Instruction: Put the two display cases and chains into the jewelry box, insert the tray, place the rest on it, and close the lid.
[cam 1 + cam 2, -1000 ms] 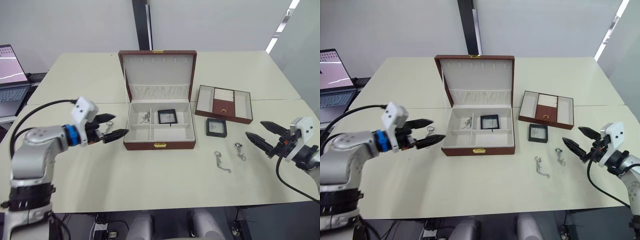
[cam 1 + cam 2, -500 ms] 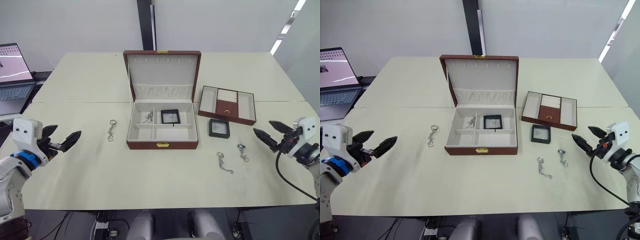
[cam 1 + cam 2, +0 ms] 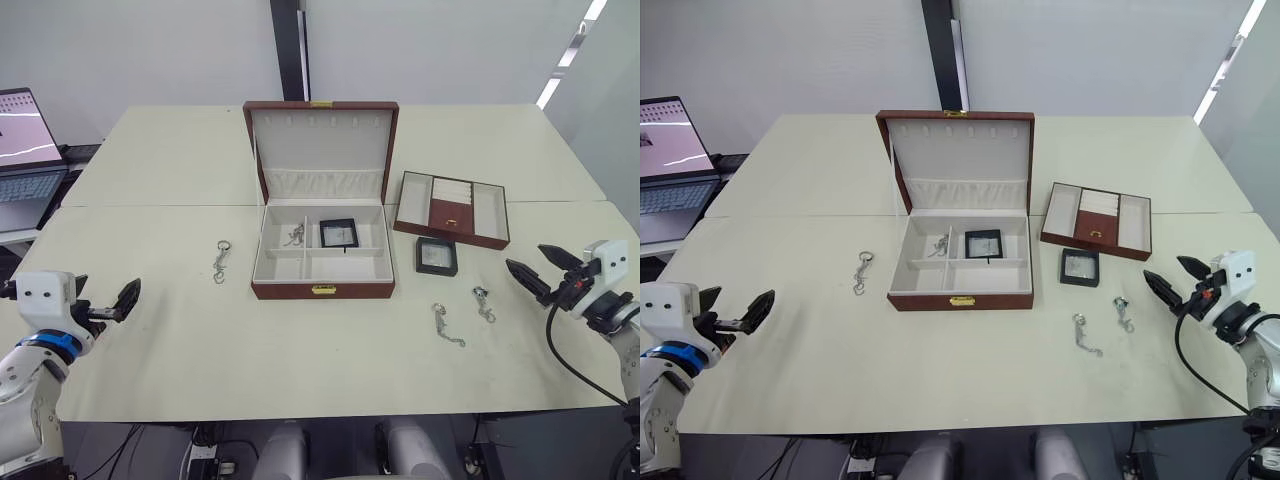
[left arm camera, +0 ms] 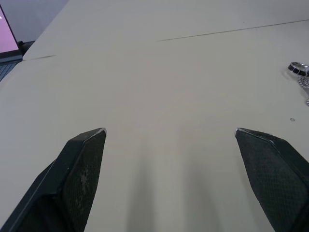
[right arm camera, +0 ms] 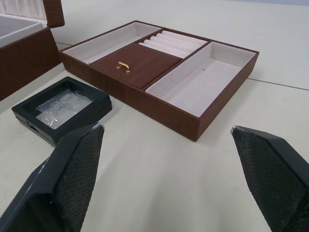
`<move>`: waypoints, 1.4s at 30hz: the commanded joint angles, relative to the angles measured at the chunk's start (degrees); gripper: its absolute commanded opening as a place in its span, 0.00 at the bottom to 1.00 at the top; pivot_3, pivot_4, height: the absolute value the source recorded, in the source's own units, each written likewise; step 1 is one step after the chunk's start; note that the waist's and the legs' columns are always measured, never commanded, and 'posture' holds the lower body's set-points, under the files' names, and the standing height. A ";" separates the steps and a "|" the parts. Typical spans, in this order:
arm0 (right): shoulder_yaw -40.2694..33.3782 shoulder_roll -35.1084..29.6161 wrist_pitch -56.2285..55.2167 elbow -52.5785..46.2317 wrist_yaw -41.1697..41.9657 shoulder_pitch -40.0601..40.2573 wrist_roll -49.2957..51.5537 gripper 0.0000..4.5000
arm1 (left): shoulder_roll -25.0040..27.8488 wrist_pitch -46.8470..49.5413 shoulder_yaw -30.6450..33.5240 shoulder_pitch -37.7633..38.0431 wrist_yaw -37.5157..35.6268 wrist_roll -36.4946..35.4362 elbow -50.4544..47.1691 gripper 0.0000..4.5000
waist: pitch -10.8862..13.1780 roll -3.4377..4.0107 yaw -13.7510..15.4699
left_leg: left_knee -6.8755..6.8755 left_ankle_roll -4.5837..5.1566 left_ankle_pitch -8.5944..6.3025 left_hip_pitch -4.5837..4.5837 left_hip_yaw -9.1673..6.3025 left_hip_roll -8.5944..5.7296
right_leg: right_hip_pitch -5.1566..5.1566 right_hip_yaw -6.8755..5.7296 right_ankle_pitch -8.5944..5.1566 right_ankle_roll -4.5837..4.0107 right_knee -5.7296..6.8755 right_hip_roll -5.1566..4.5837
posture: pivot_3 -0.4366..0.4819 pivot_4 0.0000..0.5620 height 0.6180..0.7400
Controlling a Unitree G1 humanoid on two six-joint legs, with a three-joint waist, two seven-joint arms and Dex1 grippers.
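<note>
The jewelry box (image 3: 320,290) stands open at mid-table, its lid (image 3: 320,140) upright. Inside lie one display case (image 3: 337,232) and a chain (image 3: 293,236). The other display case (image 3: 434,256) rests on the table to the box's right, in front of the tray (image 3: 450,209). Two chains (image 3: 448,326) (image 3: 483,303) lie nearer the front right, and a third chain (image 3: 220,261) lies left of the box. My left gripper (image 3: 105,295) hovers open and empty near the front-left edge. My right gripper (image 3: 525,258) is open and empty, right of the chains, facing the tray (image 5: 193,121) and case (image 5: 63,108).
An open laptop (image 3: 25,150) sits on a separate desk at the far left. A seam between tabletops runs across behind the box's base. In the left wrist view, the ring end of the left chain (image 4: 299,68) lies ahead of the fingers.
My left gripper has pulled back from beside the box to the front-left edge, and the chain left of the box now lies uncovered. The right gripper has hardly moved.
</note>
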 commanded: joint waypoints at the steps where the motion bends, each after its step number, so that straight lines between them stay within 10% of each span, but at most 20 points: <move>1: -1.56 -0.03 -1.41 -0.42 -0.23 0.13 -0.14 1.00 | 0.35 -1.50 0.59 0.58 0.36 -0.98 -1.24 0.98 | 0.00 0.00 0.00 | 0.00 0.00 0.00 0.00 0.00 0.00 | 0.00 0.00 0.00 0.00 0.00 0.00 | 0.48 0.27 1.00; 20: -2.50 0.33 -0.19 -2.38 0.36 1.30 1.80 1.00 | 0.54 -0.04 -1.53 -1.46 0.98 -2.10 -2.34 0.98 | 0.00 0.01 0.00 | 0.00 0.00 0.00 0.00 0.00 -0.01 | 0.00 0.01 0.00 0.00 0.00 0.00 | 0.48 0.27 1.00; 42: 14.57 -3.58 21.48 -37.28 8.53 -10.20 9.47 1.00 | -11.07 2.26 -13.80 -13.33 11.86 -1.72 -3.05 0.98 | -0.02 0.01 0.08 | 0.03 -0.01 0.00 -0.05 -0.05 -0.05 | 0.00 -0.05 0.01 0.03 -0.06 0.02 | 0.48 0.27 1.00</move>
